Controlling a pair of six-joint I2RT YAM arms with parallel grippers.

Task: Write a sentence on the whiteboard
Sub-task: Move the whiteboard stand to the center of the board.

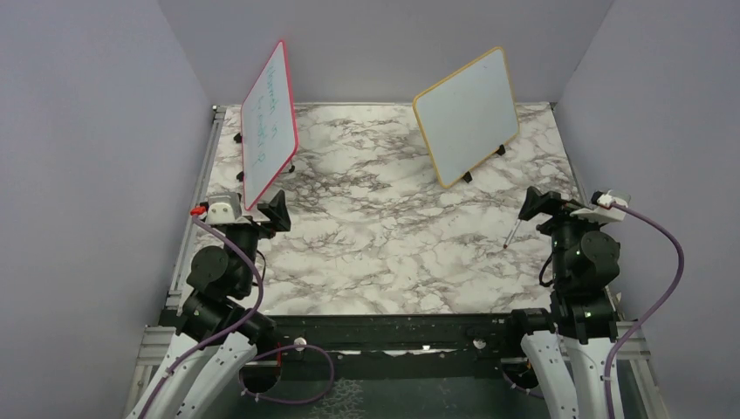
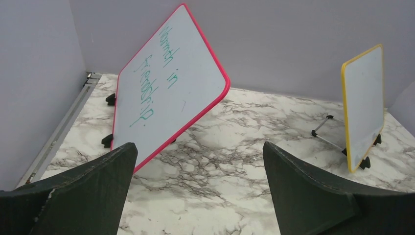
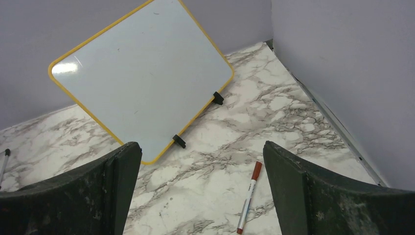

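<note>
Right wrist: the wide-open, empty right claw (image 3: pixel 199 152) is hovering near the red-capped white marker (image 3: pixel 248 196), facing the blank yellow-framed whiteboard (image 3: pixel 142 78) propped upright for writing.

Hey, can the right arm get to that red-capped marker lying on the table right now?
Probably yes. The marker lies flat on the marble table just ahead of the open right pincer, with nothing between them; the yellow-framed whiteboard stands farther back.

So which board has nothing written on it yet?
The yellow board on the right: its white face is blank. The red board on the left already has green writing on it.
</note>
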